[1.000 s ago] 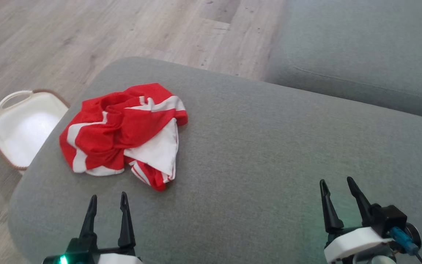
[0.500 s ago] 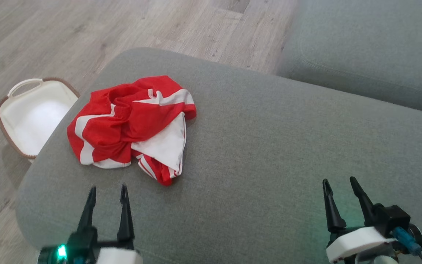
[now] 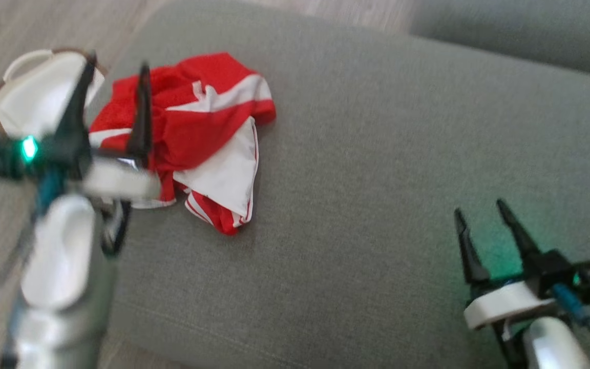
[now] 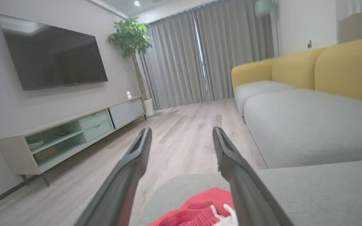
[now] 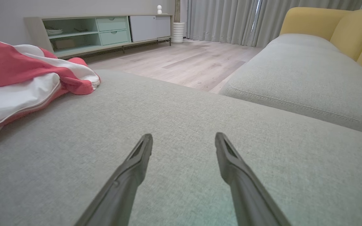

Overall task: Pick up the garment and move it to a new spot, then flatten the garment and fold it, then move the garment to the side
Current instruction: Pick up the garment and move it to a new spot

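Garment [image 3: 208,138] of crumpled red-and-white fabric on grey upholstered sofa cushion [image 3: 377,154]
Left pincer [image 3: 118,61] hovers open over it; right pincer [image 3: 479,207] open by the near right corner.

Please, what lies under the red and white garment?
The garment lies crumpled on the grey cushion, which shows around most of it. Whether anything else sits beneath its folds is hidden.
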